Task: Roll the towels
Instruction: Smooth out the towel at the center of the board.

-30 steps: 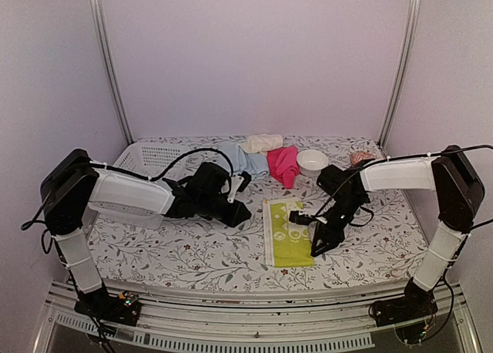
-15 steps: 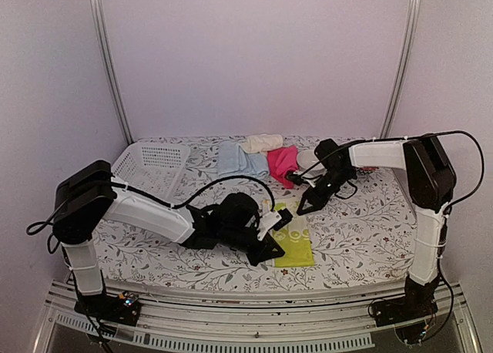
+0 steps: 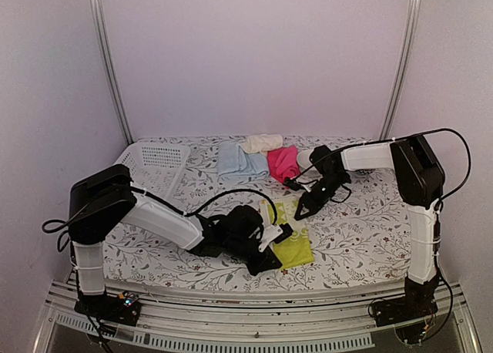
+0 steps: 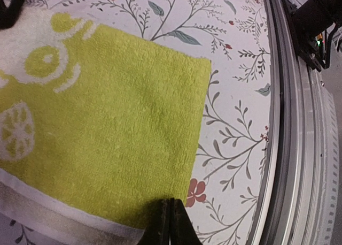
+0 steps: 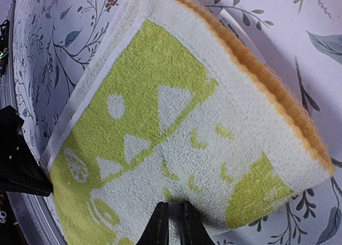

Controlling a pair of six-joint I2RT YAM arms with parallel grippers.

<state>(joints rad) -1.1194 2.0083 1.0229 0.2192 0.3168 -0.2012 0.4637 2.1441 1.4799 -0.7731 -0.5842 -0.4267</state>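
Claws pinch the green towel [image 4: 107,122] on the worktop [image 4: 235,122]: left claw [image 4: 166,223] at its white border, right claw [image 5: 172,223] at its far end.

You have one yellow-green towel [image 3: 299,247], one pink towel [image 3: 282,162], one light blue towel [image 3: 233,162], one cream towel [image 3: 262,142], one basket [image 3: 158,159].

Pale lilac walls [image 3: 254,60], two metal uprights [image 3: 108,60], floral table covering [image 3: 370,230]; light seemingly even.
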